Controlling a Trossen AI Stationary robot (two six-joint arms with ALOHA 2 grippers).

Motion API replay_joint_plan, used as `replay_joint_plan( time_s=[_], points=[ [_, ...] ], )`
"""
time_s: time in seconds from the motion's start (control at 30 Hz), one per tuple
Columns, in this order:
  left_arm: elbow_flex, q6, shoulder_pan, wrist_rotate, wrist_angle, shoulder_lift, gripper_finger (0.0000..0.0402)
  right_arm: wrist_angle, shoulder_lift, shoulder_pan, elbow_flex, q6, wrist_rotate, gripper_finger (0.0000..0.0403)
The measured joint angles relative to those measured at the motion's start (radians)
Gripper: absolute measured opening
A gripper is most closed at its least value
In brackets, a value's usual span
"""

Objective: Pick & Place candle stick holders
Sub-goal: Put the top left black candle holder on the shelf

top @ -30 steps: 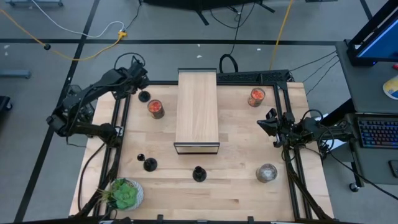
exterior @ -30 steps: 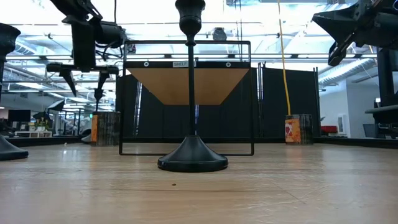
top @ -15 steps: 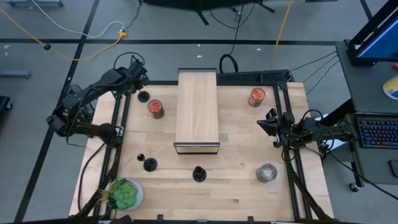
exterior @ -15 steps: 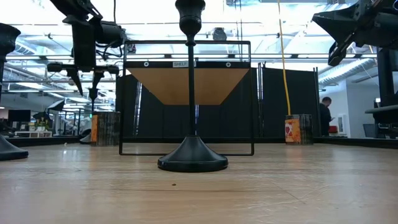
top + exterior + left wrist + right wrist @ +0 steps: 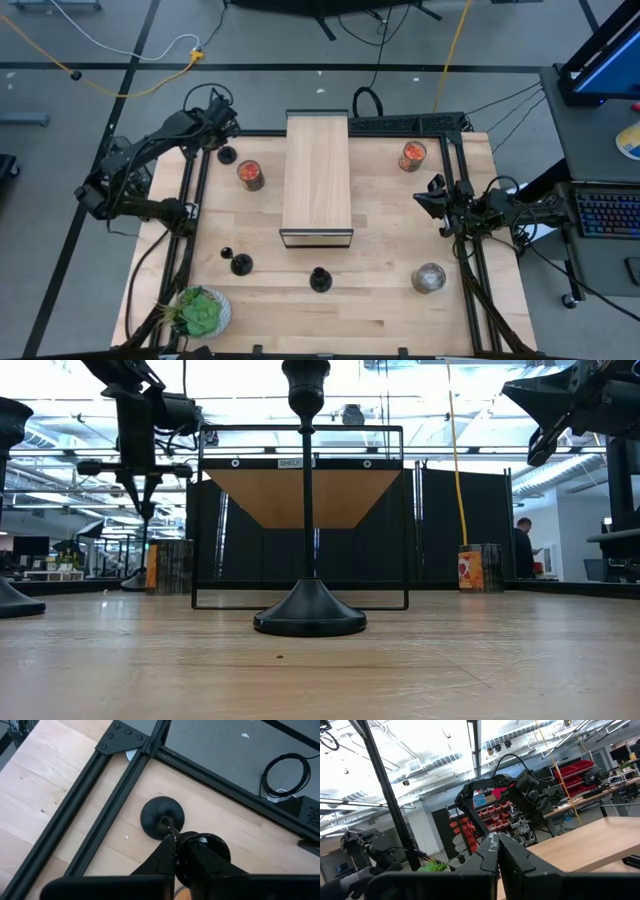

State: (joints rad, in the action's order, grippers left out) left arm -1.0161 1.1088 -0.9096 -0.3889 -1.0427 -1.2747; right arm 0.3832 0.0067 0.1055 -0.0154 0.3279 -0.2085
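Candle stick holders sat in three spots on the desk (image 5: 400,300): one holder (image 5: 227,154) in the upper left of the high frame just beside the black rail, one (image 5: 241,264) in the lower left, one (image 5: 320,279) at lower centre in front of the wooden shelf (image 5: 317,175). Left tool (image 5: 224,140) hung right over the upper-left holder; the left wrist view showed its fingers (image 5: 165,857) closed together around the thin stem above the round base (image 5: 161,816), cup top in view at the fingers. Right tool (image 5: 432,194) waited at the right edge of the desk, raised, fingers (image 5: 492,850) pressed together with nothing held. Jars with red-orange contents (image 5: 250,174) (image 5: 411,155) flanked the shelf, a greyish glass jar (image 5: 429,278) sat lower right, a green plant (image 5: 201,312) lower left. Low view put the centre holder (image 5: 309,610) close up, with a person (image 5: 522,550) standing far back at right.
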Motion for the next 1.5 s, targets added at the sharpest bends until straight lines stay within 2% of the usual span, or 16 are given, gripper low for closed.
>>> replay_joint_plan(
  time_s=[0.43, 0.7, 0.87, 1.2, 1.33, 1.5],
  points=[
    [0.004, -0.058, 0.001, 0.005, -0.004, 0.022, 0.0017, 0.000, 0.000, 0.000, 0.000, 0.000, 0.000, 0.0000],
    [0.009, -0.089, 0.000, 0.001, -0.018, 0.133, 0.0011, 0.001, 0.000, 0.000, 0.000, 0.000, 0.000, 0.0000],
    [0.007, -0.104, 0.001, 0.034, -0.009, 0.210, 0.0011, 0.009, 0.000, 0.000, 0.000, 0.000, 0.000, 0.0000],
    [0.004, -0.167, 0.003, 0.167, 0.024, 0.343, 0.0011, 0.115, 0.000, 0.000, 0.000, -0.037, -0.005, 0.0000],
    [0.004, -0.198, 0.021, 0.246, 0.144, 0.398, 0.0011, 0.138, 0.000, 0.000, 0.000, -0.075, -0.036, 0.0000],
    [0.002, -0.209, 0.069, 0.343, 0.341, 0.441, 0.0011, 0.144, 0.000, 0.000, 0.000, -0.079, -0.141, 0.0000]
  ],
)
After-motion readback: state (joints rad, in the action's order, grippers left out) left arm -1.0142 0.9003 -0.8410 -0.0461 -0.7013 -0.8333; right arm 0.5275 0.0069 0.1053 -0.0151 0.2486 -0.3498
